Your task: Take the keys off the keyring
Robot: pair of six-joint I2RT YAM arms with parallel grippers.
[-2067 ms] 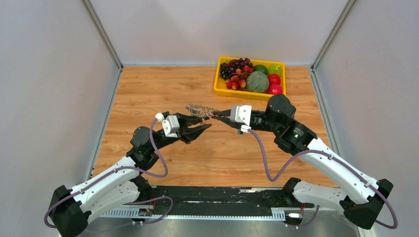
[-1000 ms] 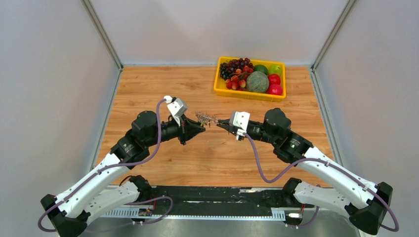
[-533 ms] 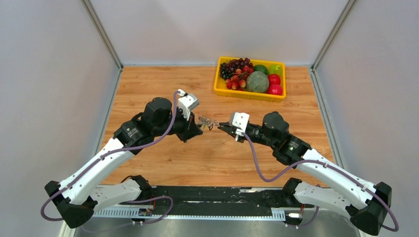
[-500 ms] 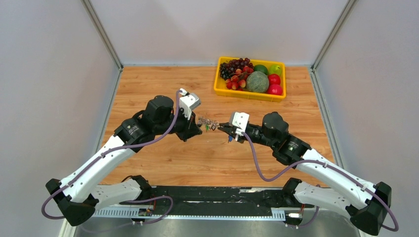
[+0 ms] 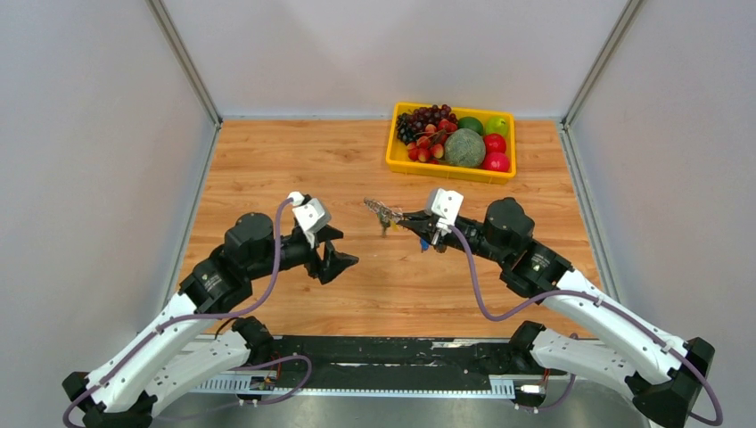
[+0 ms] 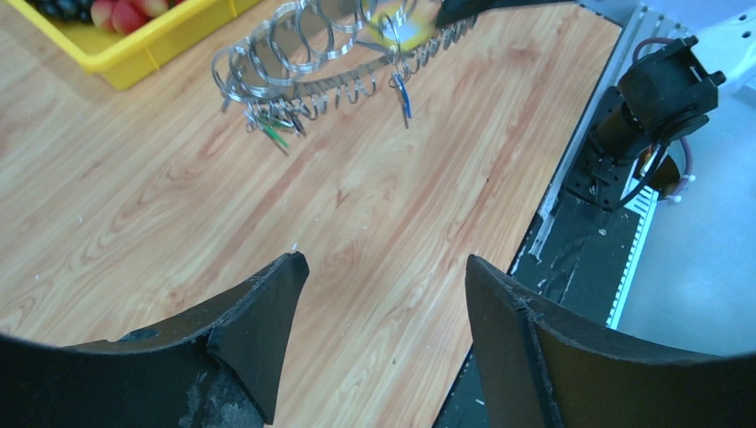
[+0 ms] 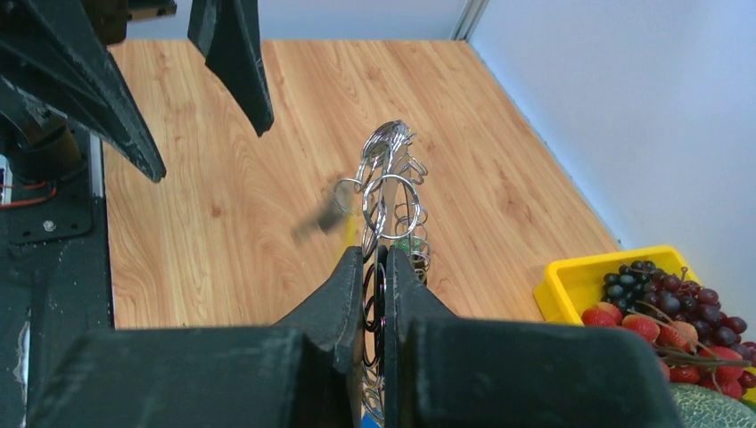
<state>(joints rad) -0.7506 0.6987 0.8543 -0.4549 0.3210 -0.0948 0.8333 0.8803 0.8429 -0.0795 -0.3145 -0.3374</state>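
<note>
Top external view: keyring (image 5: 382,211) is clamped by right gripper (image 5: 408,219). Jaws apart, left gripper (image 5: 348,249) has been drawn back empty; keys (image 6: 275,134) remain attached.

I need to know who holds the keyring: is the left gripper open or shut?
Open. The left gripper shows its fingers wide apart with nothing between them; the keyring is clamped in the right gripper.

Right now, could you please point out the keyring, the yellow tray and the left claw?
keyring (image 5: 382,211), top view, on its metal rim.
yellow tray (image 5: 419,168), top view, on its near wall.
left claw (image 6: 385,266), left wrist view, midway between its open fingertips.
</note>
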